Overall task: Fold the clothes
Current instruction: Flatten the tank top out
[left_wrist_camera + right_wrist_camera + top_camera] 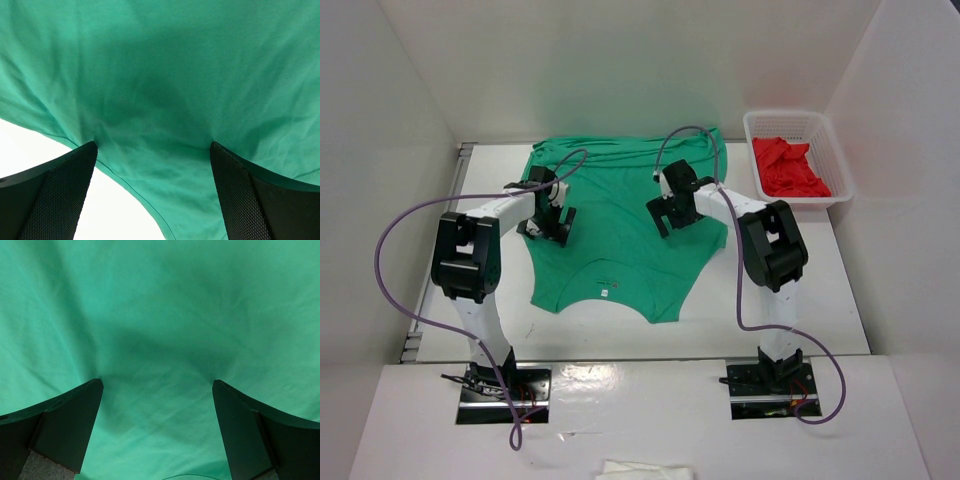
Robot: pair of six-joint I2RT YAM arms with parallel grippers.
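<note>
The clothes, a green T-shirt, lie spread on the white table, neck and small white label toward the arms. My left gripper stands open over the shirt's left side, near its edge. In the left wrist view the left gripper has both tips pressed into the green fabric, with bare table showing below the hem. My right gripper is open over the shirt's right half. The right wrist view shows the right gripper with its tips dimpling the cloth; nothing is pinched.
A white basket holding a red garment stands at the back right. White walls close in the table on three sides. Purple cables loop beside each arm. A white cloth lies at the near edge.
</note>
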